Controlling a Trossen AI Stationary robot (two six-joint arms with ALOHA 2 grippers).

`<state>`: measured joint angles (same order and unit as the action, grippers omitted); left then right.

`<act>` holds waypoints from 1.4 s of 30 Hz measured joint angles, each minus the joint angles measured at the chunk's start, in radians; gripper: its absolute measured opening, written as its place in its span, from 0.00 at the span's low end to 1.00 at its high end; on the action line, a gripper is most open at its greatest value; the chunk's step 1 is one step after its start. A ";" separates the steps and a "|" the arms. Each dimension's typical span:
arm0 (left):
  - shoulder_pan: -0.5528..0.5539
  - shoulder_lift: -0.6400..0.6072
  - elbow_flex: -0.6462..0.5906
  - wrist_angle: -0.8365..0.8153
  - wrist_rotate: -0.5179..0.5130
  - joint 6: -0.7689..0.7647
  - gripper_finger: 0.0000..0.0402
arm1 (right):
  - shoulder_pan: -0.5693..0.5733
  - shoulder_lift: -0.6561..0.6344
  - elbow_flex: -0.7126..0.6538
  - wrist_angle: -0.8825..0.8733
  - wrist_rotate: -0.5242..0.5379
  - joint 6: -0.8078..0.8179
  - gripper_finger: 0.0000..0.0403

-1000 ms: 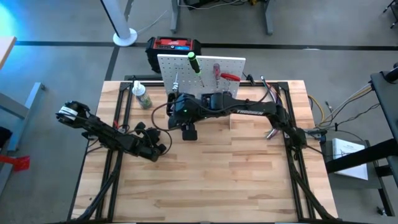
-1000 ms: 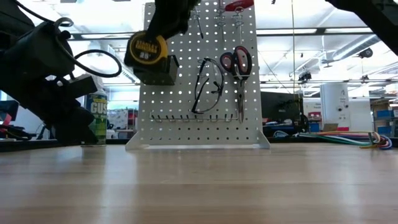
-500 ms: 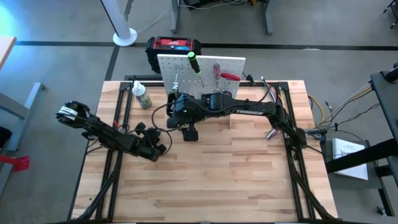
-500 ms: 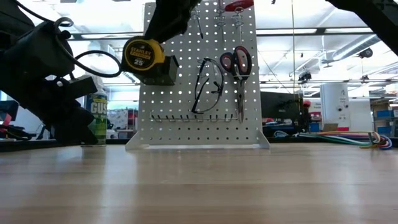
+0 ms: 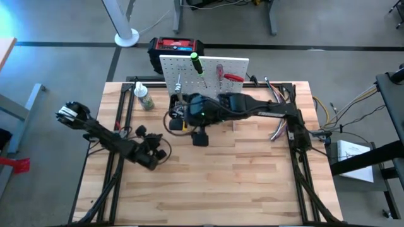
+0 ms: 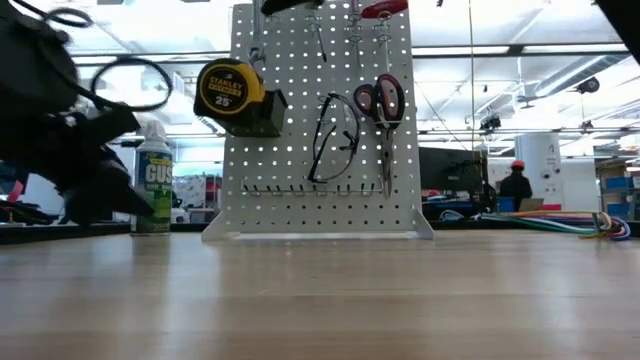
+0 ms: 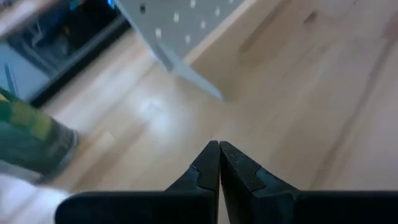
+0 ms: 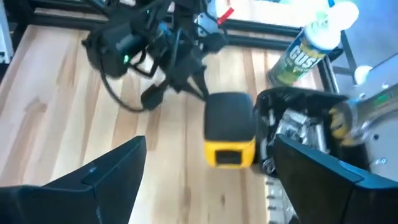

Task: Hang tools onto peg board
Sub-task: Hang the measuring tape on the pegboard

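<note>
Tape measure hangs on the peg board, at its upper left as seen from the table's near side.

Glasses and red-handled scissors hang to its right on the same board, with a green-handled screwdriver along the top. My right pincer sits just in front of the yellow case with its fingers spread, released and gripping nothing. My left pincer waits low over the table's left side, fingertips clenched together on nothing. A green-labelled bottle stands left of the board.
</note>
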<state>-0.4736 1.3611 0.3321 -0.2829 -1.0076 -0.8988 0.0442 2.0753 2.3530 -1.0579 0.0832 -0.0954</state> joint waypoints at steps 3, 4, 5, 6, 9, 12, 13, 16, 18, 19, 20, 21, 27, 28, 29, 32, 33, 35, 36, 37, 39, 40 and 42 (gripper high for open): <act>-0.052 -0.042 0.000 -0.043 -0.054 0.008 0.00 | 0.032 -0.014 -0.016 -0.037 0.044 0.044 0.80; -0.068 -0.060 0.000 -0.055 -0.079 0.013 0.00 | 0.043 -0.019 -0.029 -0.045 0.055 0.059 0.79; -0.081 -0.080 0.000 -0.063 -0.104 0.025 0.00 | 0.054 -0.025 -0.053 -0.045 0.068 0.076 0.78; -0.092 -0.099 0.000 -0.065 -0.134 0.046 0.00 | 0.064 -0.032 -0.085 -0.036 0.085 0.091 0.78; -0.111 -0.171 0.000 -0.063 -0.203 0.125 0.00 | 0.091 -0.058 -0.203 0.006 0.154 0.142 0.76; -0.114 -0.247 0.005 -0.066 -0.239 0.228 0.00 | 0.103 -0.102 -0.364 0.113 0.181 0.203 0.73; -0.114 -0.270 0.010 -0.066 -0.246 0.267 0.01 | 0.107 -0.121 -0.426 0.175 0.181 0.224 0.72; -0.114 -0.329 0.019 -0.064 -0.277 0.392 0.05 | 0.118 -0.189 -0.637 0.434 0.183 0.280 0.70; -0.114 -0.359 0.029 -0.058 -0.300 0.468 0.08 | 0.129 -0.223 -0.793 0.732 0.185 0.326 0.68; -0.114 -0.370 0.033 -0.057 -0.316 0.506 0.11 | 0.136 -0.230 -0.869 0.898 0.183 0.344 0.67; -0.113 -0.380 0.039 -0.055 -0.322 0.540 0.13 | 0.144 -0.233 -0.945 1.074 0.181 0.355 0.66; -0.114 -0.386 0.044 -0.053 -0.328 0.575 0.16 | 0.149 -0.234 -1.016 1.228 0.182 0.361 0.65; -0.080 -0.399 0.060 0.005 -0.311 0.740 0.30 | 0.157 -0.192 -1.297 1.666 0.244 0.538 0.59; -0.070 -0.399 0.059 0.028 -0.286 0.760 0.33 | 0.156 -0.191 -1.332 1.692 0.266 0.563 0.58; -0.055 -0.398 0.059 0.065 -0.256 0.787 0.35 | 0.156 -0.191 -1.360 1.720 0.287 0.582 0.57; -0.018 -0.391 0.058 0.193 -0.164 0.899 0.41 | 0.170 -0.192 -1.406 1.768 0.343 0.608 0.55; -0.007 -0.388 0.058 0.247 -0.126 0.944 0.43 | 0.174 -0.192 -1.415 1.775 0.361 0.608 0.54; 0.008 -0.380 0.058 0.334 -0.048 1.018 0.45 | 0.181 -0.192 -1.425 1.771 0.390 0.607 0.53; 0.013 -0.375 0.059 0.366 -0.013 1.047 0.46 | 0.181 -0.192 -1.426 1.773 0.394 0.605 0.52; 0.016 -0.371 0.060 0.384 0.004 1.066 0.47 | 0.182 -0.192 -1.426 1.773 0.395 0.603 0.52; 0.023 -0.362 0.060 0.409 0.020 1.081 0.48 | 0.184 -0.192 -1.428 1.772 0.400 0.599 0.51; 0.028 -0.356 0.060 0.415 0.023 1.084 0.48 | 0.185 -0.192 -1.428 1.772 0.400 0.595 0.50; 0.040 -0.342 0.060 0.419 0.038 1.082 0.48 | 0.186 -0.192 -1.428 1.773 0.400 0.595 0.50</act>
<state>-0.4335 1.0187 0.3923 0.1360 -0.9700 0.1835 0.2298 1.8832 0.9245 0.7155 0.4828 0.4995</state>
